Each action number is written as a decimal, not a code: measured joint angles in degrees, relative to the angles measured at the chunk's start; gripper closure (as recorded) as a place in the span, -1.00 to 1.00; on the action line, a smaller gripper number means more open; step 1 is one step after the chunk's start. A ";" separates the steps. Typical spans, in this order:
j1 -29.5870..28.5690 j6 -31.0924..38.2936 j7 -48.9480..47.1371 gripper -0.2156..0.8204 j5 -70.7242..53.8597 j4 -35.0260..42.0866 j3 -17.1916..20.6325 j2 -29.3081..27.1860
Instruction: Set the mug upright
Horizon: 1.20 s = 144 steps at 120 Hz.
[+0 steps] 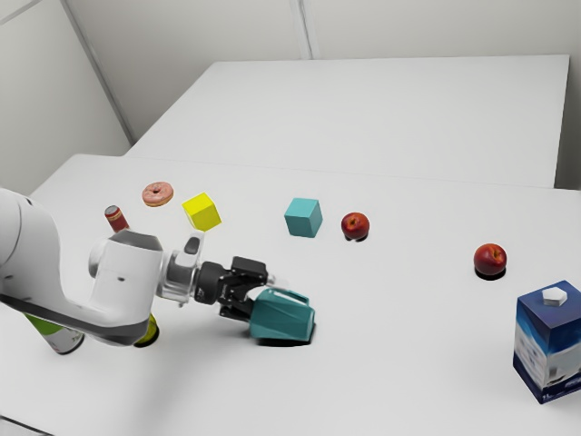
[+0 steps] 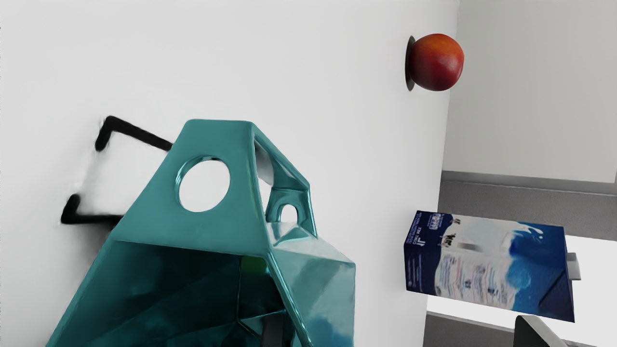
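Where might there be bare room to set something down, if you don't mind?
A wide bare patch lies between the teal mug and the blue carton; another separates the two red fruits. The exterior view's left is crowded with the arm, yellow cube and donut.

Bright, even light washes the pale table (image 1: pixel 408 363), dark shadows pool beneath the teal mug (image 1: pixel 281 318) and an apple (image 1: pixel 490 259), and glossy glints line the mug's edges in the wrist view.
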<state>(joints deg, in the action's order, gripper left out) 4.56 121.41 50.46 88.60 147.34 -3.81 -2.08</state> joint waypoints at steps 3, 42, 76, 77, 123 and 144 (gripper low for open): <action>-0.09 0.10 0.21 -0.18 0.09 -0.04 0.01 -0.01; -1.04 0.56 2.20 0.77 0.00 -1.24 0.31 -0.47; 0.40 2.65 2.60 0.90 -4.84 -5.08 0.70 -1.46; 0.39 2.78 2.54 0.90 -5.54 -5.47 0.71 -1.55; 3.50 -1.18 -12.51 0.93 -78.17 -25.68 4.69 -2.04; 4.28 -1.02 -23.09 0.93 -90.00 -24.76 5.39 -1.29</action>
<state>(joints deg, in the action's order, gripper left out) 8.84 120.38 27.37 -1.40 122.59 1.58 -3.37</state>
